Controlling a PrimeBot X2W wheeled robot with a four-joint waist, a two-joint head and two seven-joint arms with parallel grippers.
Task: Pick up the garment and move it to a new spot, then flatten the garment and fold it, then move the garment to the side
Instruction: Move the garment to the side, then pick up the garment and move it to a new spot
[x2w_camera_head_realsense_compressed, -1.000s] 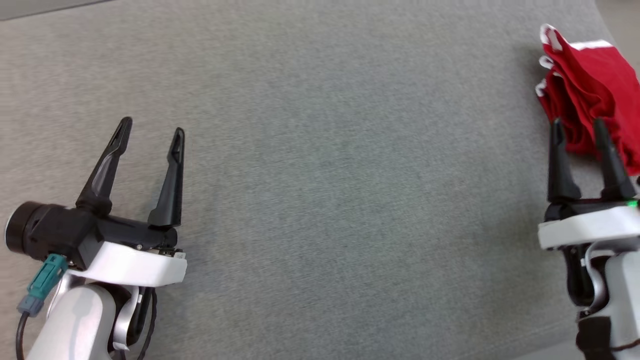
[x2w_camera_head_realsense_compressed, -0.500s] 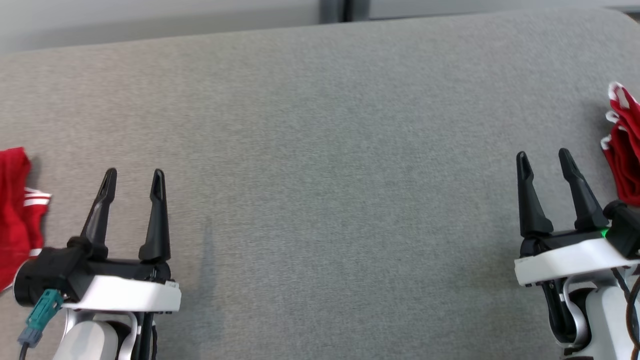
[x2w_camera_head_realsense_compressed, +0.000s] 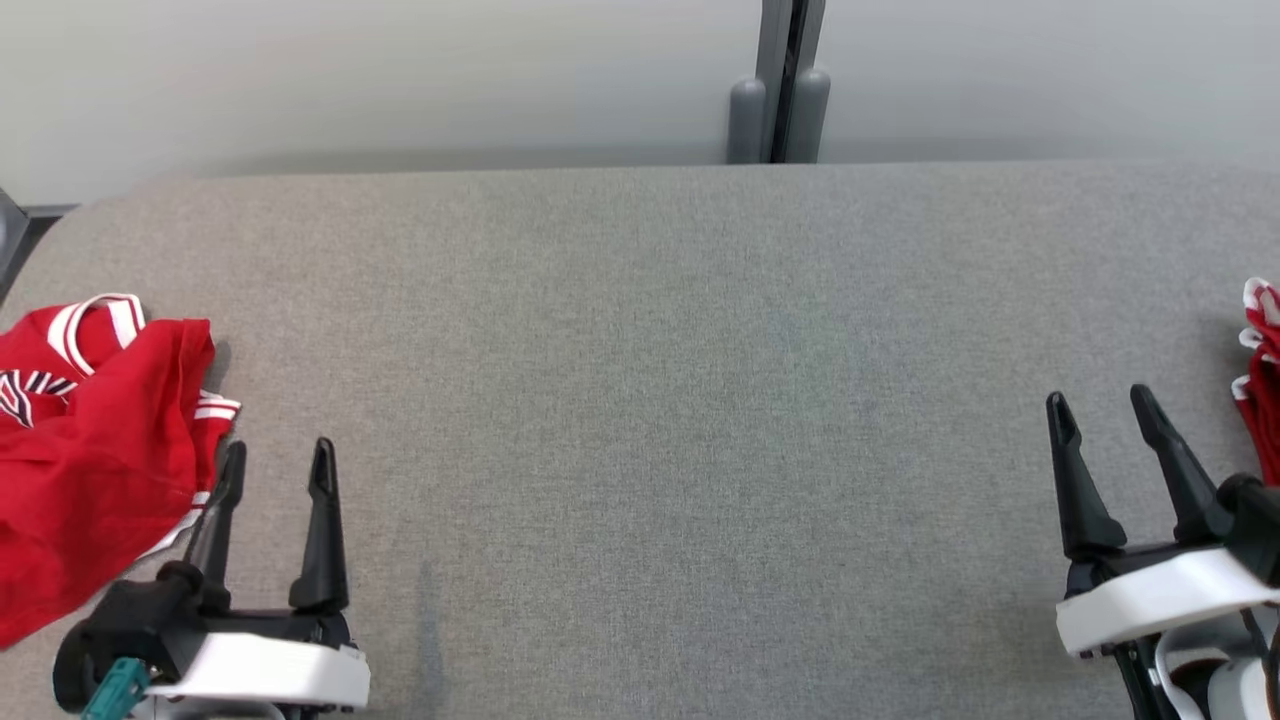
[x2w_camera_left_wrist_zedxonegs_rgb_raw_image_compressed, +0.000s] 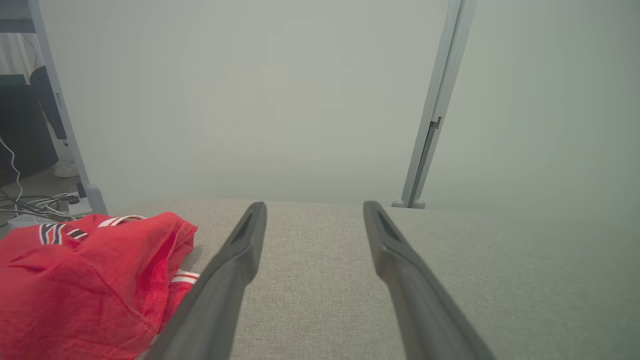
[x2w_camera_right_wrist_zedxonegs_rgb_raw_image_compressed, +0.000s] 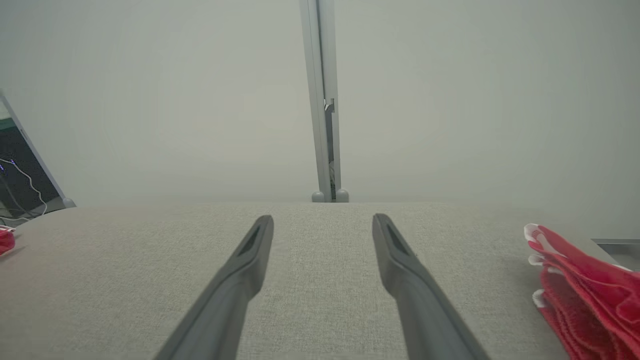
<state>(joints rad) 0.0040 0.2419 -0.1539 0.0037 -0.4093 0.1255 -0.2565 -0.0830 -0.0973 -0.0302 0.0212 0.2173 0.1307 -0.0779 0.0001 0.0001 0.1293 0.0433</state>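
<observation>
Garment (x2w_camera_head_realsense_compressed: 90, 450), red with white trim, lies crumpled just beside the left pincer (x2w_camera_head_realsense_compressed: 278, 450), whose two dark fingers stand wide apart and hold nothing; whether the outer finger brushes the cloth cannot be told. The right pincer (x2w_camera_head_realsense_compressed: 1098, 398) is likewise spread wide and empty, low over the grey table (x2w_camera_head_realsense_compressed: 640, 350) near its right end, with a folded red pile (x2w_camera_head_realsense_compressed: 1262, 400) just beyond it at the edge. Between the two pincers the table is bare cloth, and behind it rise a pale wall and a grey post (x2w_camera_head_realsense_compressed: 778, 90). Judged from this, the crumpled garment at the left end has not yet been picked up, so the whole round is left for it: lifting, carrying to a new spot, flattening, folding and setting aside. The pile on the right looks like work already finished, though that is only a guess. The left wrist view adds what the head view lacks: the garment's bunched height and striped collar, and cables (x2w_camera_left_wrist_zedxonegs_rgb_raw_image_compressed: 30, 205) on the floor past the table's left end. The right wrist view shows the pile's stacked layers with white scalloped edging.
</observation>
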